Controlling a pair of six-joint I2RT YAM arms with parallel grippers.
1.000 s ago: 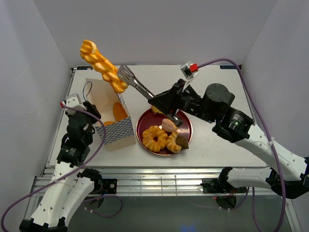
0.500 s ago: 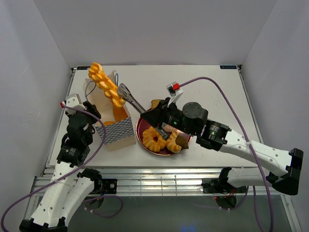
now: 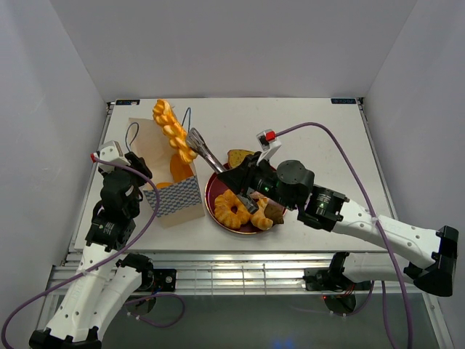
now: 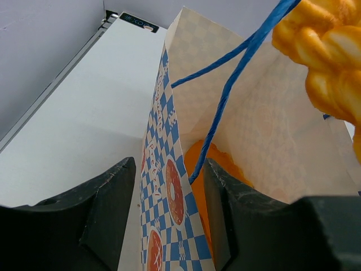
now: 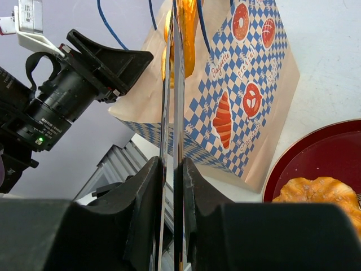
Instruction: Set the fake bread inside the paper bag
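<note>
Tongs [image 3: 205,151] sit in right pincer [image 5: 169,164], whose fingers press the two blades together. Tong tips pinch long twisted braid [image 3: 173,131] near its lower end. Braid is tilted, lower end over mouth of paper bag [image 3: 174,200], most of its length above the rim. Bag stands upright on desk [image 3: 327,138], just left of dark-red plate [image 3: 218,220]. At least two orange pieces lie inside bag. Left pincer [image 4: 170,164] straddles bag's near wall; cannot tell whether clamped. Plate holds ring pastry [image 3: 232,209] and smaller brown pieces.
</note>
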